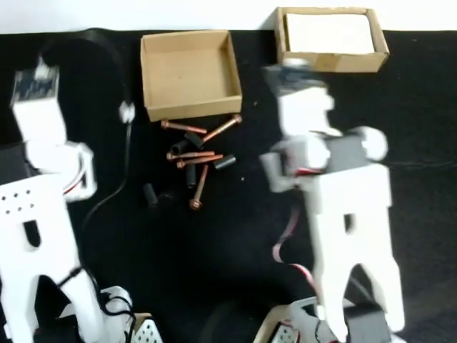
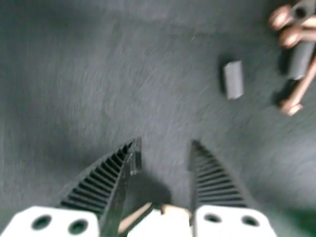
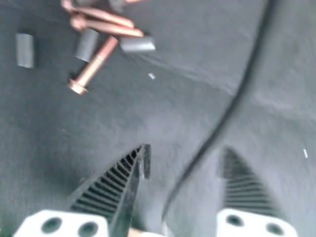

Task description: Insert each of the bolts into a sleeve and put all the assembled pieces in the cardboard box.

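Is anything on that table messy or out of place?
Bolts and sleeves lie in a loose, crisscrossed heap on the mat beside the empty box; one stray sleeve sits apart from the heap. Nothing looks damaged.

A black cloth [image 1: 214, 271] covered the table across the whole of the high view. Seen close from the wrist cameras, it was a fine, felt-like weave that turned grey where the light struck it. Along the table's far side ran a bright white strip [image 1: 107, 13]; whether it was wall or floor could not be told. The light was soft and even, leaving only dim, blurred shadows on the fabric. A few tiny pale specks [image 3: 151, 76] lay on the dark cloth, well apart from one another.
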You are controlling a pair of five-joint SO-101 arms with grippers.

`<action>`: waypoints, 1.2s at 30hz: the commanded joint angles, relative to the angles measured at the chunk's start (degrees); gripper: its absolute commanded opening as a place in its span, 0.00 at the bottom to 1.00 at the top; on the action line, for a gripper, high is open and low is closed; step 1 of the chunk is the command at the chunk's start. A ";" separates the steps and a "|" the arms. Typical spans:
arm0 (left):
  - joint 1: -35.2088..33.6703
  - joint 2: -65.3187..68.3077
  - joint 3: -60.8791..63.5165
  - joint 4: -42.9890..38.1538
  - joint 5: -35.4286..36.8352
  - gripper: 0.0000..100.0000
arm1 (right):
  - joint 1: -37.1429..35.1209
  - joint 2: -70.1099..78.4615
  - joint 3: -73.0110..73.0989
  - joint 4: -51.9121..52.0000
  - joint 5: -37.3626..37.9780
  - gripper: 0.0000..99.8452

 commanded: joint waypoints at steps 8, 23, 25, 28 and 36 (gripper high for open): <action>-10.59 -0.40 5.23 0.26 -7.03 0.03 | -6.02 13.76 -12.62 -9.89 0.53 0.23; -22.11 -0.40 8.13 0.26 -9.67 0.11 | -14.81 56.66 -53.23 -6.29 -11.25 0.26; -22.02 -0.13 8.13 0.26 -9.67 0.11 | -14.90 61.67 -57.36 -3.74 -13.36 0.26; -21.93 0.13 8.22 0.26 -9.67 0.12 | -14.29 67.91 -61.58 0.92 -14.42 0.26; -20.26 -0.13 12.00 0.00 -9.76 0.12 | -16.04 74.95 -63.87 6.46 -19.69 0.26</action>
